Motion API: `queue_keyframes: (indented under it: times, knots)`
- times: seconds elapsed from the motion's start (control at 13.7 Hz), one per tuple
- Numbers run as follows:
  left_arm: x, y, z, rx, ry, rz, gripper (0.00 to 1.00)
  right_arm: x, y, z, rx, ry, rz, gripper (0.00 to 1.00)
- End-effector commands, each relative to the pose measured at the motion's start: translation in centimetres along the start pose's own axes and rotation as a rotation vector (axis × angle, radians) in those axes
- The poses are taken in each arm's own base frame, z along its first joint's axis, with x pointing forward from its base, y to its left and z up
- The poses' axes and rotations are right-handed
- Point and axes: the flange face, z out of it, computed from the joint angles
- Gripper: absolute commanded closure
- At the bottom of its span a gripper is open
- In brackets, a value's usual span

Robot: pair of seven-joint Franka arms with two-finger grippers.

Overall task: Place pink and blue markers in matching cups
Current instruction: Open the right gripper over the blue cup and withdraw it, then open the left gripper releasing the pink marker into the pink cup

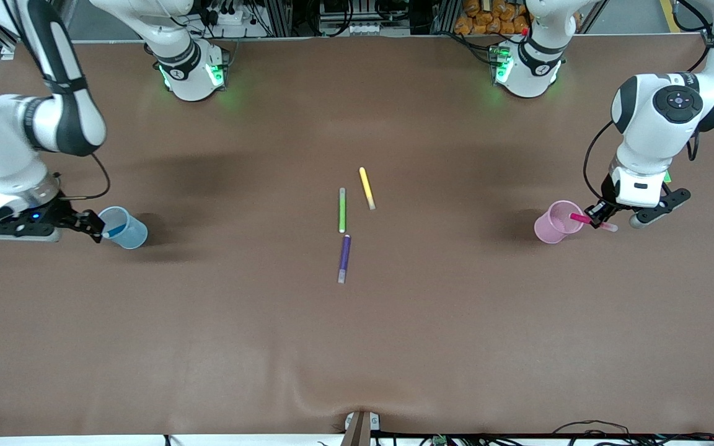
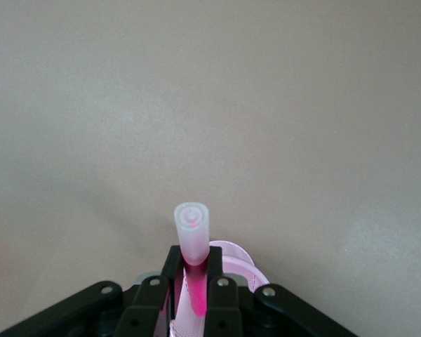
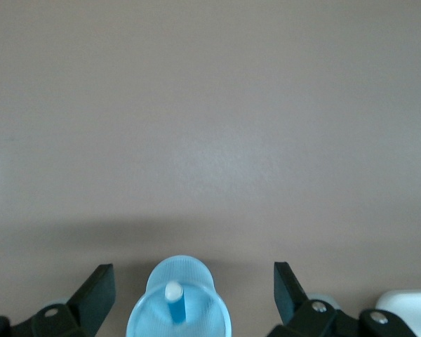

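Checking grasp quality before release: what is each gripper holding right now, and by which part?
The left gripper grips the pink marker just below its pale cap, over the pink cup. The right gripper is open, holding nothing; the blue marker stands in the blue cup.

Three markers [image 1: 344,257] clutter mid-table; bare table [image 1: 357,347] lies nearer the camera.

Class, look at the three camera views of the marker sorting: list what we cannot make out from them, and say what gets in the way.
- Pink marker: in the front view its middle is hidden between the left pincer fingers.
- Pink cup: in the left wrist view only a strip of rim shows; the pincer covers the rest.
- Blue cup: cut off by the right wrist view's edge.
- Blue marker: its lower end is out of frame there.
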Motion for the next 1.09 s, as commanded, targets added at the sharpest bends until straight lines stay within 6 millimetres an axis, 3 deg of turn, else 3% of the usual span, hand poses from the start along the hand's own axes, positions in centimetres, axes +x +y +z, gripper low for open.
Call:
queue_keyframes:
  times: [0.0,0.15,0.36,0.51,0.73,0.8,0.88,1.02]
  knots:
    - [-0.4,0.2,0.3,-0.004,0.009,0.007,1.00,4.4,-0.6,-5.1,0.123,-0.155,0.084,0.00]
    - [-0.5,0.3,0.6,-0.004,0.002,0.008,1.00,6.0,-0.8,-8.3,0.255,-0.270,0.129,0.00]
    - [-0.8,0.4,1.2,-0.004,-0.011,0.009,1.00,9.2,-3.5,-14.6,0.235,-0.190,0.056,0.00]
    - [-1.0,0.6,1.5,-0.004,-0.019,0.013,1.00,9.9,-2.6,-16.7,0.245,-0.226,0.049,0.00]
    - [-1.1,0.6,1.7,-0.002,-0.024,0.011,1.00,10.3,-2.4,-24.4,0.231,-0.173,0.028,0.00]
    - [-1.2,0.6,1.7,-0.001,-0.027,0.013,1.00,10.4,-1.9,-26.1,0.225,-0.143,0.034,0.00]
    - [-1.4,0.6,2.2,0.001,-0.039,0.010,1.00,10.4,-1.8,-26.9,0.218,-0.130,0.035,0.00]
    - [-2.9,0.7,6.0,0.002,-0.122,0.001,1.00,9.9,-2.3,-28.5,0.166,-0.113,0.038,0.00]
